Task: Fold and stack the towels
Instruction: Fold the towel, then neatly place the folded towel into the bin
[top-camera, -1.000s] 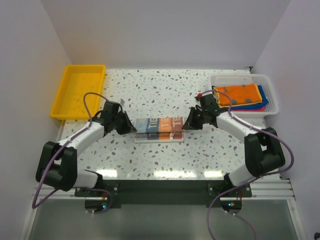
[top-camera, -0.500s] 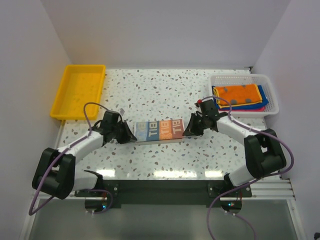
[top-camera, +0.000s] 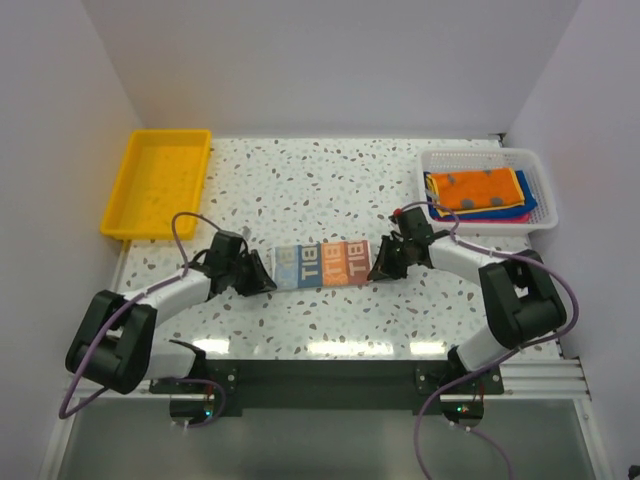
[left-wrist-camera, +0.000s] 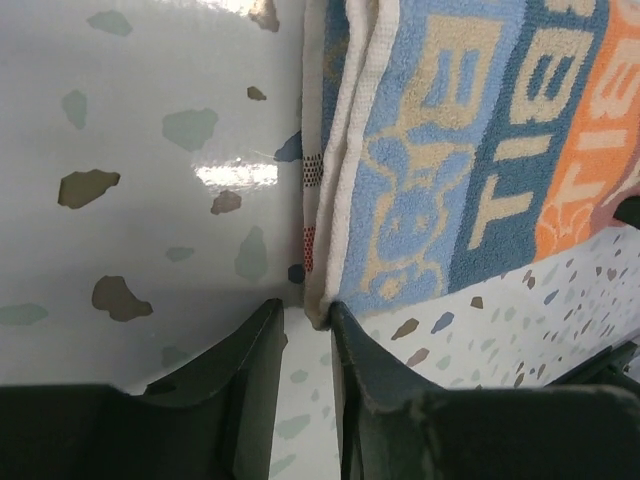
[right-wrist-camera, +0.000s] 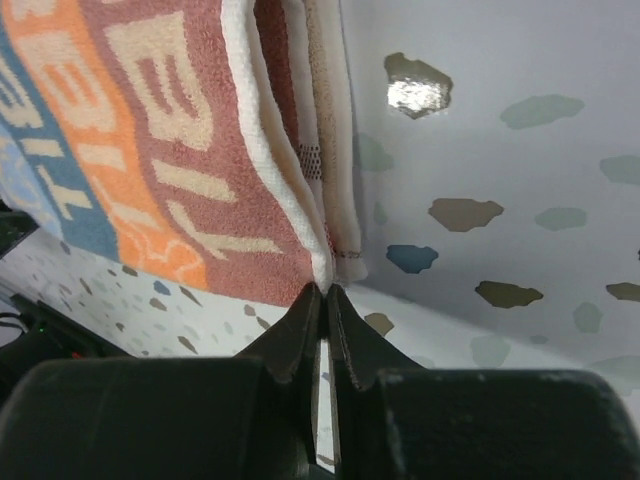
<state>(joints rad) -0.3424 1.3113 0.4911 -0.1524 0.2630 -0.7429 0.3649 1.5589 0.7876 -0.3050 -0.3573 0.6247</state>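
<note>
The orange-blue towel with white print (top-camera: 320, 263) lies folded into a strip on the table between both grippers. My left gripper (top-camera: 262, 278) sits at its left end. In the left wrist view the towel (left-wrist-camera: 450, 180) has its white-edged corner against the right finger's tip, and the left gripper (left-wrist-camera: 305, 312) stands open with a narrow gap. My right gripper (top-camera: 379, 268) is at the right end. In the right wrist view the right gripper (right-wrist-camera: 322, 290) is shut on the layered corner of the towel (right-wrist-camera: 150, 150). Other towels, an orange one (top-camera: 478, 188) over a blue one (top-camera: 522, 212), lie stacked.
The stacked towels rest in a white mesh basket (top-camera: 541, 196) at the back right. A yellow tray (top-camera: 160, 185) sits at the back left. Both arms reach inward low over the speckled tabletop (top-camera: 320, 180).
Both grippers have moved toward the near edge and lowered, laying the printed towel flat. The left jaws have parted a little; the right jaws stay pinched.
</note>
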